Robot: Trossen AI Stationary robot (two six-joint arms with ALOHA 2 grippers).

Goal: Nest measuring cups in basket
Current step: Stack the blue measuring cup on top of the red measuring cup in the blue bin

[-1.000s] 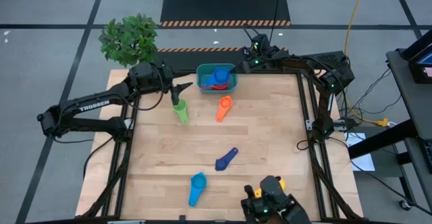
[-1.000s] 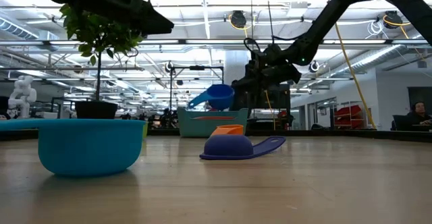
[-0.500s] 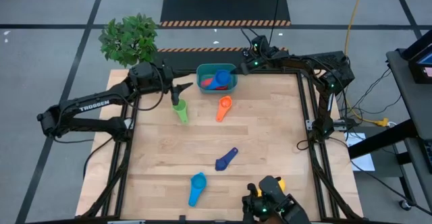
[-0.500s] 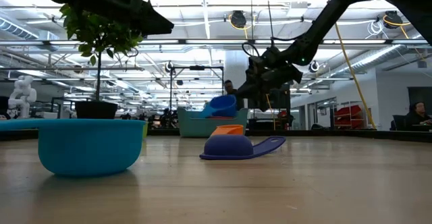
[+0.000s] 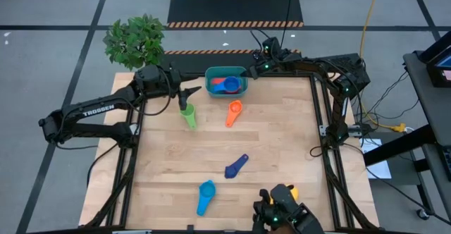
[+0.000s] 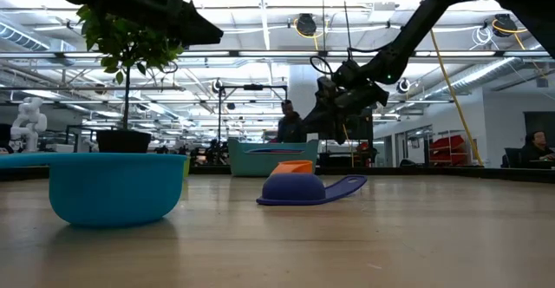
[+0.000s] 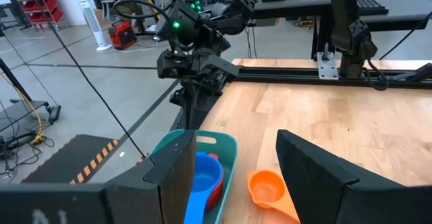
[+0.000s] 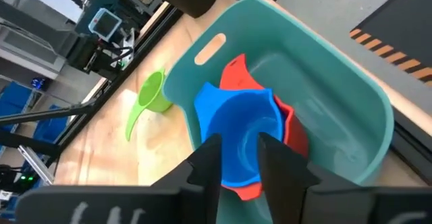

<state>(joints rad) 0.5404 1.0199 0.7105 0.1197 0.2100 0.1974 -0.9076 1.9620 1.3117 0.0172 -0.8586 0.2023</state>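
The right gripper (image 8: 236,158), jaws slightly parted and grasping nothing, hangs over the teal rounded rectangular plastic basket (image 5: 226,82) at the high view's upper centre. Inside, a lighter blue plastic measuring cup (image 8: 237,131) nests in a red one (image 8: 291,131). The left gripper (image 5: 194,92), released, hovers upper left of centre, over the green scoop (image 5: 188,115), whose handle points down-frame. The orange cup (image 5: 233,112) lies just right of it, slanting toward the lower left. Lower, the dark blue cup (image 5: 236,166) lies diagonally; the other lighter blue cup (image 5: 205,194) is near the bottom edge.
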